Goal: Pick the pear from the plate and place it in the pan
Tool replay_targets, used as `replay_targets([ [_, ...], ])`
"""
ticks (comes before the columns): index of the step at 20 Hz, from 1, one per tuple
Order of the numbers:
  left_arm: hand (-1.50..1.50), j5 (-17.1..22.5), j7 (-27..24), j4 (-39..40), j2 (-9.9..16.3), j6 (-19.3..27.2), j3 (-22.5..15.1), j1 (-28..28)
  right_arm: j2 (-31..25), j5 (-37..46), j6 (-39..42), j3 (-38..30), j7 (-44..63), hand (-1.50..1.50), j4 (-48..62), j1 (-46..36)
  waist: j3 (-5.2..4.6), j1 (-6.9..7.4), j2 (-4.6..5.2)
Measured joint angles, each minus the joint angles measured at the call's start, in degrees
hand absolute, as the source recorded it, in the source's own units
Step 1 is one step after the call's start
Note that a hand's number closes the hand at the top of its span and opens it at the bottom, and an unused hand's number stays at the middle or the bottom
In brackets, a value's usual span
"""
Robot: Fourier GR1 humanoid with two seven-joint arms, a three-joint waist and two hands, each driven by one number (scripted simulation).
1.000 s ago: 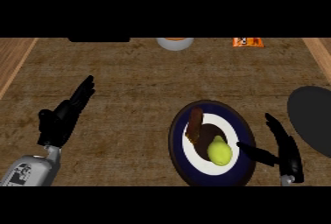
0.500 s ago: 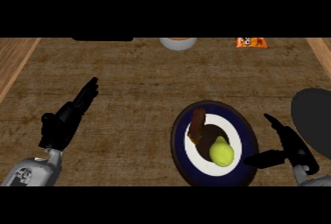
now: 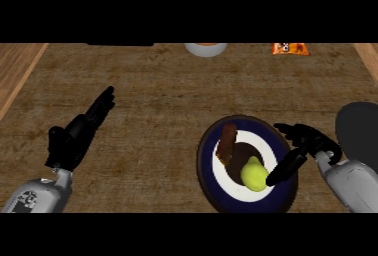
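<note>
Landmark: the plate (image 3: 210,187), a round dish with a dark blue rim and a white middle, is sitting on the brown counter (image 3: 162,95); every place below is being given relative to it.
Pear: the yellow-green pear (image 3: 254,174) is lying on the white middle of the plate, toward its near right part, a little apart from a dark brown food item (image 3: 235,150) that is lying beyond it to the left on the same plate.
Pan: the pan (image 3: 360,131), dark and cut off by the picture's edge, is sitting just beside the plate on its right.
Right hand: the right hand (image 3: 306,144) is hanging over the plate's right rim, its fingers spread apart, with one dark finger reaching down to the pear's right side; whether it is touching is not clear, and nothing is being held.
Left hand: the left hand (image 3: 76,135) is resting well left of the plate, fingers straight and holding nothing.
Step in hand: the reach for the pear appears to be ending; the grasp is not yet made.
Next move: it is likely calling for the fingers to be closing round the pear without dragging the brown food, then lifting and carrying it right to the pan.
Far things: a pale bowl (image 3: 205,48) and an orange packet (image 3: 290,48) are lying well beyond the plate.
</note>
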Motion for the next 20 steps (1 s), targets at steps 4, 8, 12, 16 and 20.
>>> replay_targets([
  [4,0.00,-0.60,0.57,0.99,-0.91,0.07,0.36,-1.03,2.44,-2.23,0.28,1.91,3.26,-1.50,1.21,-3.77,0.02,-0.57,-0.06],
  [8,0.00,-1.63,-0.43,1.07,-1.63,0.31,0.26,0.24,3.33,-2.29,0.03,4.44,5.28,-1.50,1.97,-5.86,0.02,-0.86,-0.15],
  [12,0.00,-1.46,-0.60,1.19,-1.58,-0.37,1.29,0.50,3.33,-2.05,0.16,6.39,5.24,-1.50,4.18,-6.47,0.03,-0.97,-0.13],
  [16,0.00,-1.45,0.51,0.47,-1.80,-0.91,1.94,0.34,2.76,-1.62,-0.24,7.98,5.57,-1.50,2.90,-5.14,0.05,-1.32,-0.20],
  [20,0.00,-1.39,0.01,0.75,-1.66,-2.03,2.96,0.63,3.52,-0.38,-0.73,9.55,5.56,-1.50,3.15,-4.66,0.04,-1.32,-0.20],
])
